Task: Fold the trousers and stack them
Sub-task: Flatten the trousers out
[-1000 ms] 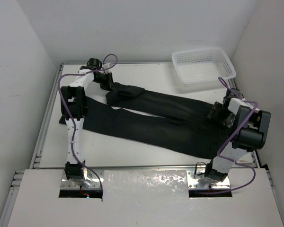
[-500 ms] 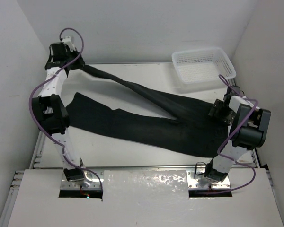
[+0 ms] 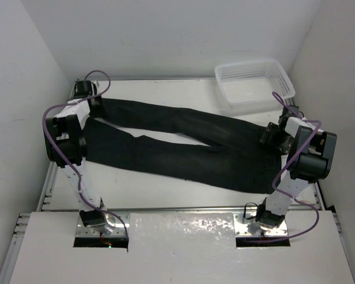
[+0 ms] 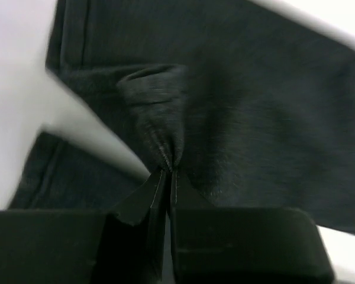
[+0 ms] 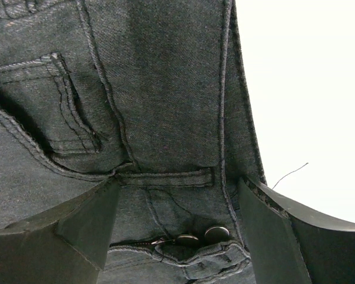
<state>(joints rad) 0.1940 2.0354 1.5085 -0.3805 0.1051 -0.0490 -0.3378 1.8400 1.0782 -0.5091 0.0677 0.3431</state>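
Observation:
The black trousers (image 3: 183, 148) lie spread across the table, waist at the right and both legs stretched out to the left. My left gripper (image 3: 89, 100) sits at the far left end of the far leg. In the left wrist view it (image 4: 168, 170) is shut on a pinched ridge of the black fabric (image 4: 272, 106). My right gripper (image 3: 271, 135) is over the waist. In the right wrist view it (image 5: 177, 222) stands open, its fingers (image 5: 89, 225) either side of the waistband (image 5: 165, 177), with two shiny metal buttons (image 5: 216, 234) between them.
A white mesh basket (image 3: 257, 98) stands at the back right corner, just beyond the waist. White walls close in on the left, back and right. Bare white table (image 3: 165, 186) shows between the trousers and the arm bases.
My left gripper lifted the bunched far leg up and out to the left, then lowered it. That leg now lies drawn out straight. The right arm has barely moved.

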